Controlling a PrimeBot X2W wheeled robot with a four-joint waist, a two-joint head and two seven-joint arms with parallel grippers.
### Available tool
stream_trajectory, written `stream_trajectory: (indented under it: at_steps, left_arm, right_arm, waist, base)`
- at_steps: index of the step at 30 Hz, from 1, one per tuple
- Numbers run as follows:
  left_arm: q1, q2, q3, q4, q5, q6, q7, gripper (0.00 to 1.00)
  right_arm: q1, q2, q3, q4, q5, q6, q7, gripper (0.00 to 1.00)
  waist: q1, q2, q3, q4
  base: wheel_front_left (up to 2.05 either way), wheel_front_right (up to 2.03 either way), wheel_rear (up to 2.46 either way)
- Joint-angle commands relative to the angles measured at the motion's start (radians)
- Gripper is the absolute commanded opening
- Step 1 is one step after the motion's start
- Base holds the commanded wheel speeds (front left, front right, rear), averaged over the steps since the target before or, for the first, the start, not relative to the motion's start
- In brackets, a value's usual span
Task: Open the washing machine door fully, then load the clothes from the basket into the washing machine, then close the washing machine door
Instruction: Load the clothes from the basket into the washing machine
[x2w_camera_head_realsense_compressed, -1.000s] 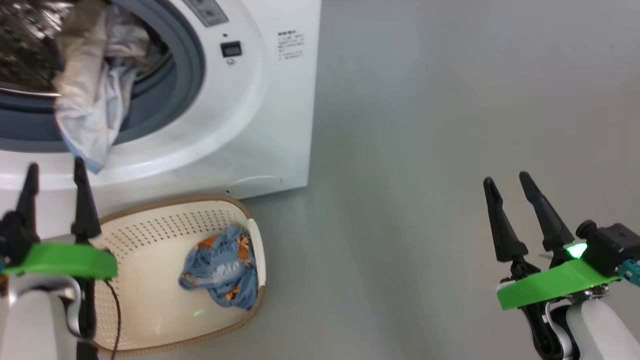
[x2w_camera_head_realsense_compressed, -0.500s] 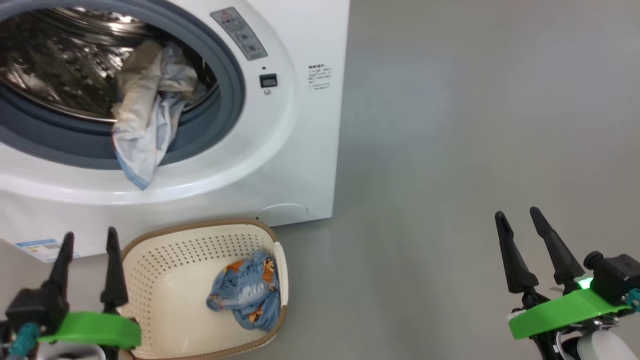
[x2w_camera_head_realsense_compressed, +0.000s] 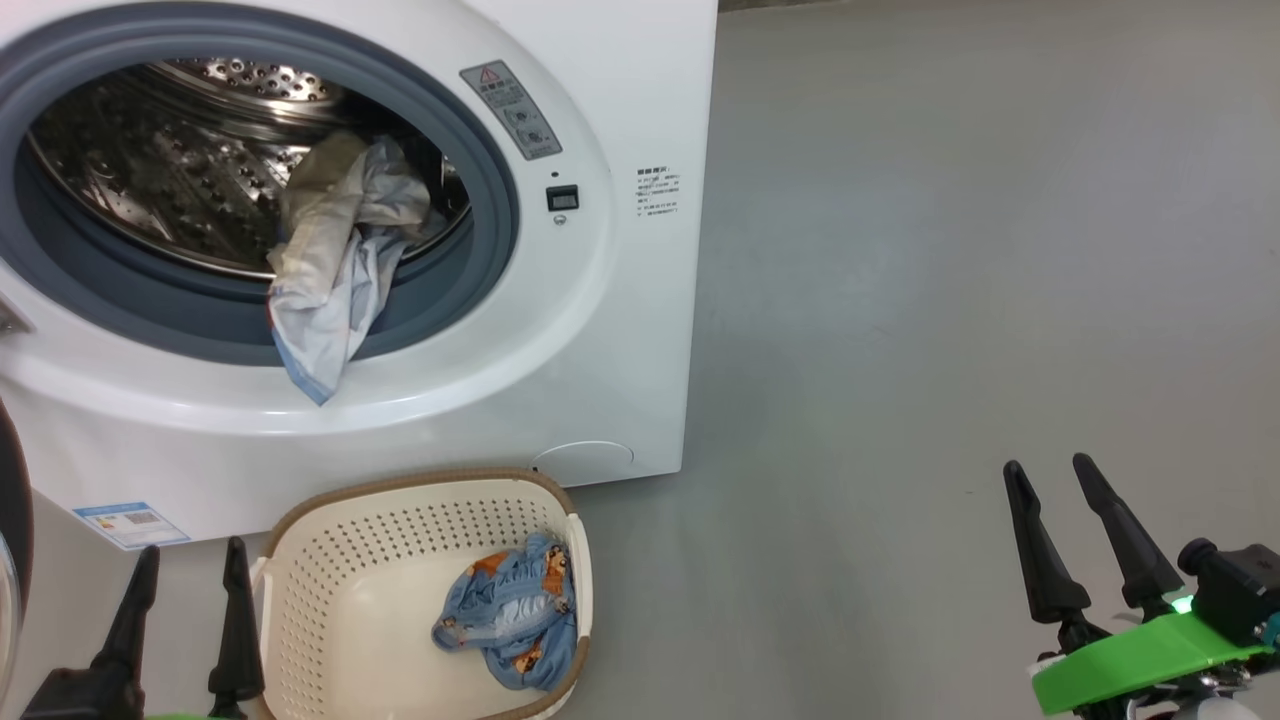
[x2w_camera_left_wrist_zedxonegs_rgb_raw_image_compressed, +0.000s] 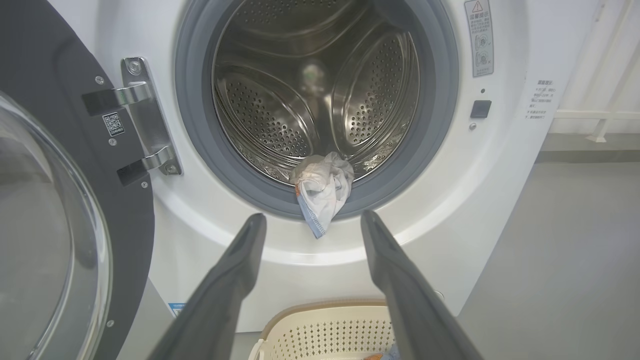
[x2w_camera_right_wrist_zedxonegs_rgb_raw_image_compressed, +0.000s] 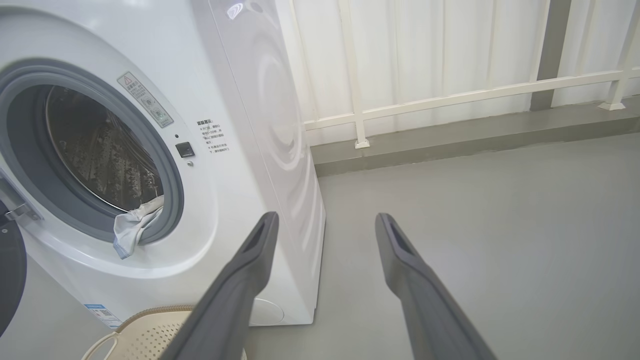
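Note:
The white washing machine (x2w_camera_head_realsense_compressed: 620, 330) stands with its door (x2w_camera_left_wrist_zedxonegs_rgb_raw_image_compressed: 55, 210) swung open to the left on its hinge. A pale garment (x2w_camera_head_realsense_compressed: 335, 255) hangs over the grey gasket, half out of the steel drum (x2w_camera_left_wrist_zedxonegs_rgb_raw_image_compressed: 310, 85). In front stands the cream basket (x2w_camera_head_realsense_compressed: 330, 560) with one light-blue, orange-printed garment (x2w_camera_head_realsense_compressed: 515, 625) in its right end. My left gripper (x2w_camera_head_realsense_compressed: 190, 560) is open and empty at the basket's left rim. Far right over the floor, my right gripper (x2w_camera_head_realsense_compressed: 1050, 480) is open and empty.
Bare grey floor (x2w_camera_head_realsense_compressed: 950, 250) stretches right of the machine. A white railing and a low kerb (x2w_camera_right_wrist_zedxonegs_rgb_raw_image_compressed: 450, 125) run behind it. The open door takes up the space left of the machine's front.
The head camera has tilted up, so the machine, basket and grippers sit lower in the picture. Both grippers stay open. The garments lie as before.

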Motion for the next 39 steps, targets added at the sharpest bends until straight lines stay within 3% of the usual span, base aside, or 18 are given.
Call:
stream_trajectory:
  at_steps: [1, 21, 29, 39]
  left_arm:
    - [0.002, 0.012, 0.033, -0.041, 0.0, 0.002, -0.003, 1.0]
    - [0.015, 0.0, 0.041, -0.055, 0.0, 0.004, -0.003, 1.0]
    - [-0.059, 0.008, 0.047, -0.018, -0.014, 0.003, -0.003, 1.0]
    - [-0.246, 0.063, 0.042, 0.076, -0.035, 0.001, -0.003, 1.0]
  right_arm:
    - [0.01, -0.021, 0.009, -0.027, 0.009, 0.004, -0.008, 1.0]
    - [0.008, -0.015, 0.014, -0.037, 0.007, 0.004, -0.008, 1.0]
    - [-0.031, 0.0, 0.014, -0.047, 0.004, 0.004, -0.008, 1.0]
    - [-0.126, 0.037, 0.024, -0.062, -0.005, 0.004, -0.008, 1.0]
  waist:
    - [0.0, 0.0, -0.002, 0.001]
    - [0.0, 0.0, 0.023, -0.008]
    - [0.0, 0.0, 0.114, -0.019]
    - [0.0, 0.0, 0.295, -0.038]
  base:
    - [0.0, 0.0, 0.0]
    - [0.0, 0.0, 0.0]
    - [0.0, 0.0, 0.0]
    - [0.0, 0.0, 0.0]
